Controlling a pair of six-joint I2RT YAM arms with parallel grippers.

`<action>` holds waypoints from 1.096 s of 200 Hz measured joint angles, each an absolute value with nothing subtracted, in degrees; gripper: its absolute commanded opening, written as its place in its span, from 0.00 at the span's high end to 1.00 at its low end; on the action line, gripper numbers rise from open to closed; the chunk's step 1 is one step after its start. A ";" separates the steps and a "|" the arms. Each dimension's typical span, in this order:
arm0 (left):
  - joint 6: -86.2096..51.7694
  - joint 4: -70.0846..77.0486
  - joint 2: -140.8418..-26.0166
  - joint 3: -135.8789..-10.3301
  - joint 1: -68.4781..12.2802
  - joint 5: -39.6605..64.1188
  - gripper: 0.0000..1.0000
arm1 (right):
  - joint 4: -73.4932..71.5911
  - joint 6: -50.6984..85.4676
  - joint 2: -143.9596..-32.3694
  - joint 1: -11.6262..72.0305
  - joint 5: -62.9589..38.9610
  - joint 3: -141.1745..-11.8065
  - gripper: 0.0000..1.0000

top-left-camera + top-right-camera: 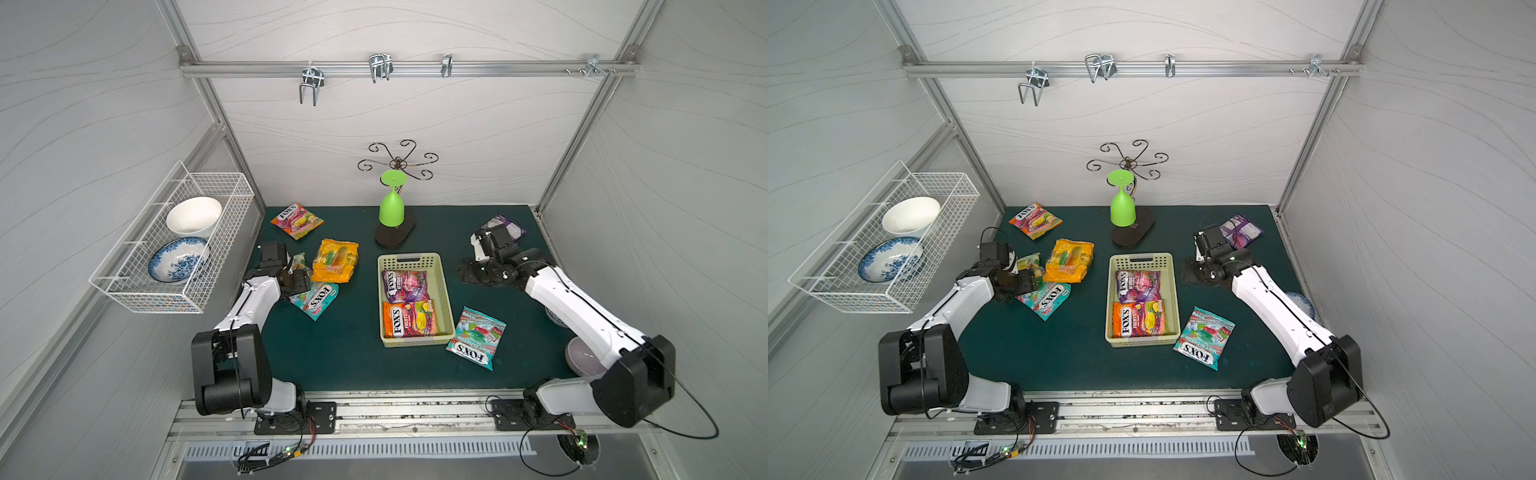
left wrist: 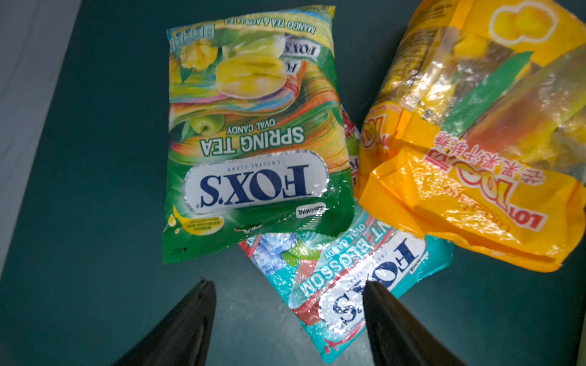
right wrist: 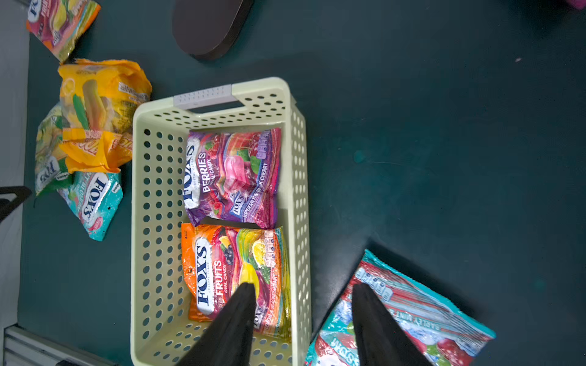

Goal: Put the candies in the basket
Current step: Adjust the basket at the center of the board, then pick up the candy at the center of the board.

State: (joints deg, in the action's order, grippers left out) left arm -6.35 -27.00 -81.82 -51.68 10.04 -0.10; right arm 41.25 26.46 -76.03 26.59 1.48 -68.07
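While two candies [image 1: 405, 285] fill the basket [image 1: 409, 258], long axis front-to-back, six dot the bench [image 1: 332, 357]; left tool [image 2: 288, 282] and right tool [image 3: 303, 284] gape empty.

Both top views look steeply down from the front over the whole bench [image 1: 332, 357]. The left wrist view sits close above a green bag [image 2: 253, 142]; the right wrist's, farther off, shares the basket [image 3: 158, 221] with them.
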 measured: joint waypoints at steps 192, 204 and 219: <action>45.89 -21.63 -80.47 -47.48 10.94 -2.31 0.31 | 39.05 16.40 -59.44 19.18 4.08 -58.65 0.01; 47.97 -21.98 -83.05 -48.53 11.14 -2.35 0.31 | 39.03 16.36 -59.44 19.16 4.08 -58.65 0.01; 49.98 -21.93 -85.32 -49.56 11.38 -2.33 0.30 | 39.03 16.10 -59.44 19.09 4.08 -58.65 0.01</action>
State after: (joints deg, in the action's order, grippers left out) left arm 49.98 -21.93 -85.32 -49.56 11.38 -2.33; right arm 39.03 16.10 -59.44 19.09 4.08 -58.65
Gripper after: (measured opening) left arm 0.695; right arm 0.988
